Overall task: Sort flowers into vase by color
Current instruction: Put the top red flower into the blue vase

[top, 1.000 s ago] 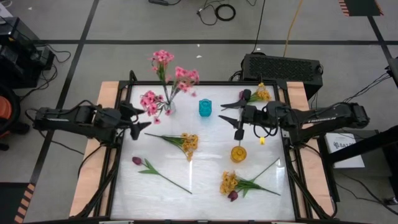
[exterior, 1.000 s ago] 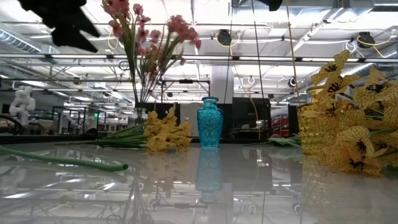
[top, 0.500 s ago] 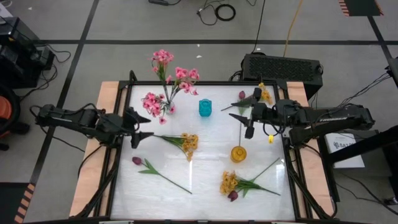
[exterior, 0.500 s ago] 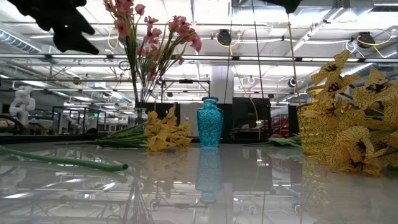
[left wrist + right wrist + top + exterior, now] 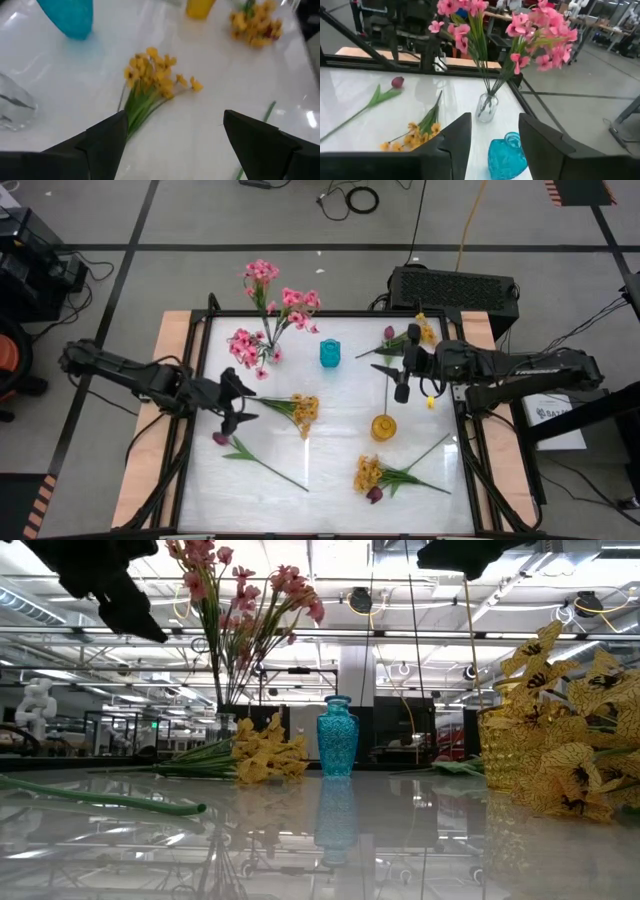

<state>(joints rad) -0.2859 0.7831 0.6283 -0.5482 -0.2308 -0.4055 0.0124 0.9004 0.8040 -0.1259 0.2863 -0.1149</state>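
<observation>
My left gripper [image 5: 238, 405] [image 5: 172, 135] hangs open above the table's left half, pointing down at a slant toward a yellow spray [image 5: 298, 408] [image 5: 152, 80] that lies flat. Beside it on the near side lies a magenta flower [image 5: 222, 438] with a long stem. My right gripper [image 5: 380, 358] [image 5: 495, 145] stands open, high over the far right, with nothing between its fingers. The pink flowers [image 5: 268, 315] [image 5: 520, 30] have their stems in a clear vase [image 5: 271, 352]. A teal vase [image 5: 329, 353] and a yellow vase [image 5: 383, 427] stand upright.
A yellow and magenta bunch [image 5: 375, 477] lies at the near right. More yellow and magenta blooms [image 5: 415, 332] lie at the far right under my right arm. A thin stem [image 5: 387, 395] rises from the yellow vase. A black frame [image 5: 205, 315] edges the table.
My left gripper has swung from beside the clear vase toward the table's near edge and down, stopping short of the yellow spray, and it stays open. My right gripper has drawn back a little toward the right edge and tipped down, away from level.
</observation>
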